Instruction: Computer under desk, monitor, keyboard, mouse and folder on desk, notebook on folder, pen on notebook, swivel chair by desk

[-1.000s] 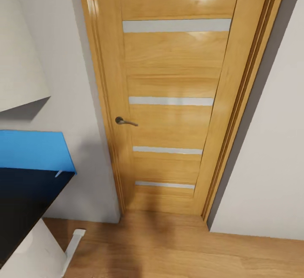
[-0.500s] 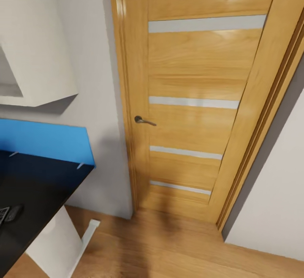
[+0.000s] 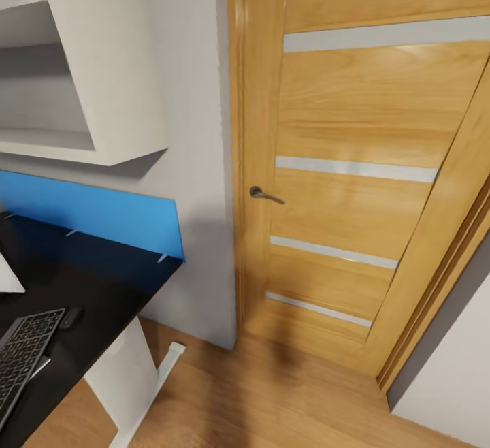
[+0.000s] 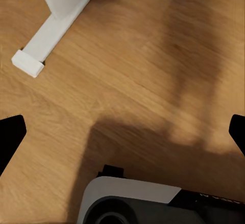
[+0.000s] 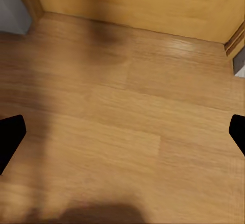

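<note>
I see the long black desk (image 3: 88,298) with white legs beside the glossy wooden door (image 3: 354,162) with pale horizontal strips and a metal lever handle (image 3: 264,195). On the desk, well away from the door, lies the flat black keyboard (image 3: 24,356), a small dark mouse (image 3: 70,316) just beside its far corner. A bright blue panel (image 3: 95,213) stands along the desk's back edge under a white wall shelf (image 3: 75,67). Over the light wood floor (image 5: 122,116), my left gripper (image 4: 122,132) and right gripper (image 5: 122,134) are both spread wide, holding nothing. The desk's white foot (image 4: 43,42) rests on the floor.
</note>
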Tool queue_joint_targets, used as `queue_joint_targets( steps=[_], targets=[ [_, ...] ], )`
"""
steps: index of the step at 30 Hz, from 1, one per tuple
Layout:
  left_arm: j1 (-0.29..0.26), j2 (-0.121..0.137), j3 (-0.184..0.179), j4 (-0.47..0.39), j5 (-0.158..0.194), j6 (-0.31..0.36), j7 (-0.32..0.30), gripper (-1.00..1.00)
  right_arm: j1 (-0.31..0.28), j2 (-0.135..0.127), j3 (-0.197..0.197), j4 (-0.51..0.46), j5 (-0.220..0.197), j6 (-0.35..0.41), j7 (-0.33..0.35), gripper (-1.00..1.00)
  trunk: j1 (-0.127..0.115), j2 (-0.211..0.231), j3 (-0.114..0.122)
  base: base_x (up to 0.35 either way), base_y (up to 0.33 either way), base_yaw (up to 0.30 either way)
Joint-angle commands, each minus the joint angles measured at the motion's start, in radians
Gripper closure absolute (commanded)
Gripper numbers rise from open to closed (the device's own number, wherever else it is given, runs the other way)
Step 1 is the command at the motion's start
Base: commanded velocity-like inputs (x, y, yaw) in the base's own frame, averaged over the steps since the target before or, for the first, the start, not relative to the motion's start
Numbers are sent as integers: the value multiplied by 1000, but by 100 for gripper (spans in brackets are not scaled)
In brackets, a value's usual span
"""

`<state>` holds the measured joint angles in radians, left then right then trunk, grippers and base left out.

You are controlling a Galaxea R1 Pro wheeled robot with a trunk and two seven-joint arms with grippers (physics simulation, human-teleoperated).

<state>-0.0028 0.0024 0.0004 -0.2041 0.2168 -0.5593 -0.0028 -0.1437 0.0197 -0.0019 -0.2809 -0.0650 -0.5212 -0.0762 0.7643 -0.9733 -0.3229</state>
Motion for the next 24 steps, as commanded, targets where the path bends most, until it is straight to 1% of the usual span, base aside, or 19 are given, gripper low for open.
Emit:
queue_joint_targets(
  steps=[1, 7, 12, 15, 16, 22, 24],
  targets=[
    [0, 0, 0, -1, 3, -2, 0, -100, 0, 0, -1, 0, -7, -10, 0, -100, 0, -1, -1, 0, 0, 290],
    [0, 1, 0, -1, 3, -3, 0, -100, 0, 1, -1, 1, -7, -30, 0, -100, 0, -1, -1, 0, 0, 290],
    [0, 1, 1, -1, 3, -8, 0, -100, 0, 1, -2, 2, -6, -64, -6, -100, 0, -1, -1, 0, 0, 289],
    [0, 1, 1, -1, 5, -11, 2, -100, 0, 2, 1, 3, -3, -82, -48, -100, 0, -1, -1, 0, 0, 290],
    [0, 2, 2, -1, 6, -12, 3, -100, 0, 4, 2, 3, -2, -89, -76, -100, 0, -1, -1, 0, 0, 290],
    [0, 2, 3, -1, 7, -13, 4, -100, 0, 13, 3, 3, -3, -94, -100, -100, 0, -1, -1, 0, 0, 289],
    [0, 2, 4, -1, 7, -13, 4, -100, 0, 21, 4, 4, -1, -95, -106, -100, 0, -1, -1, 0, 0, 289]
  ],
)
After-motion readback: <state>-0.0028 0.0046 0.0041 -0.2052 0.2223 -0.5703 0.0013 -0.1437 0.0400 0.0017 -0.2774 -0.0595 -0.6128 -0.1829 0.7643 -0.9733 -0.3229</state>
